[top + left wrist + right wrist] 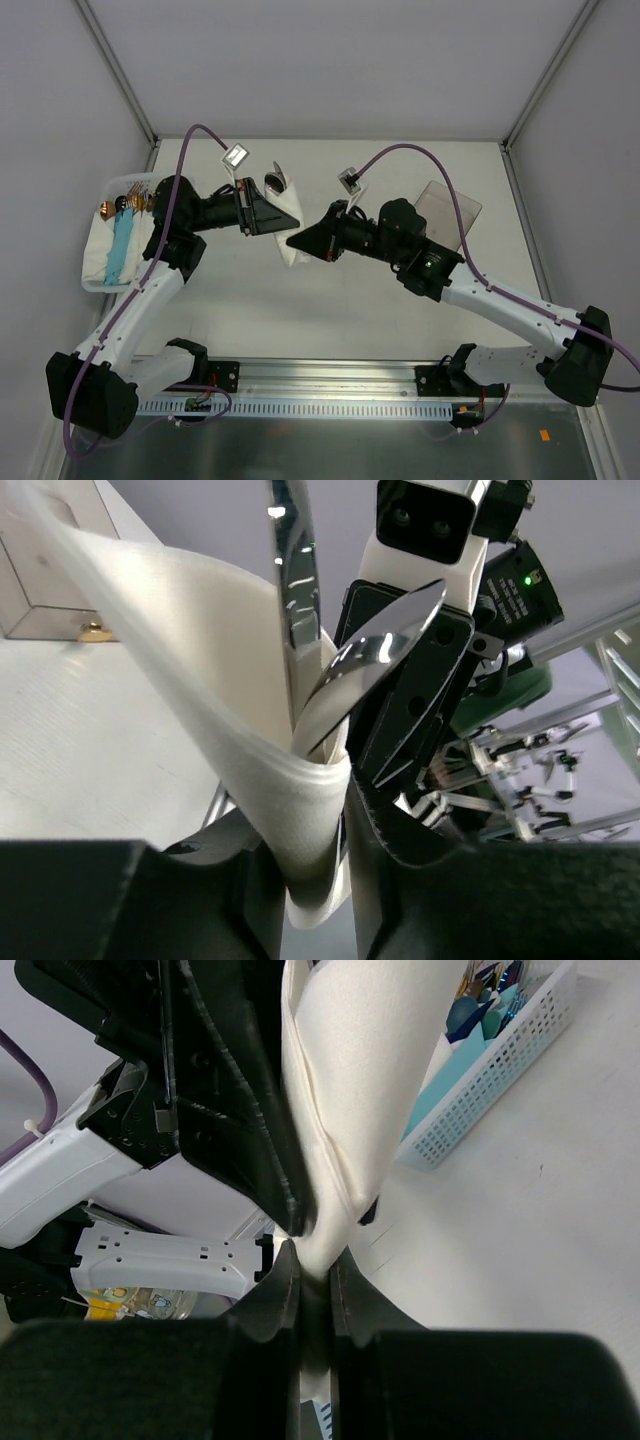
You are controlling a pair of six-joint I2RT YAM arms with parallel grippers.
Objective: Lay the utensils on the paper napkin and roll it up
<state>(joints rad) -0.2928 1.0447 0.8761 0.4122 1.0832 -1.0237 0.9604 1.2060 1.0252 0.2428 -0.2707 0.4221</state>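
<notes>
The paper napkin (290, 207) hangs off the table as a white cone between my two grippers. It wraps the utensils, and a rounded silvery end (274, 181) sticks out at the top. In the left wrist view, shiny utensils (296, 580) rise out of the napkin (230, 680). My left gripper (315, 875) is partly open at the roll's middle. A black finger (410, 710) of the right gripper stands just behind it. My right gripper (315, 1272) pinches the napkin's (360, 1080) bottom tip, with a left finger (240, 1110) pressed beside it. In the top view, the left gripper (280, 222) and the right gripper (298, 243) meet at mid-table.
A white mesh basket (97, 262) at the left edge holds a light-blue rolled bundle (122, 245) and brown-handled cutlery (120, 207). That basket (500, 1080) also shows in the right wrist view. A clear plastic tray (447, 210) lies behind the right arm. Walls close the table's sides and back.
</notes>
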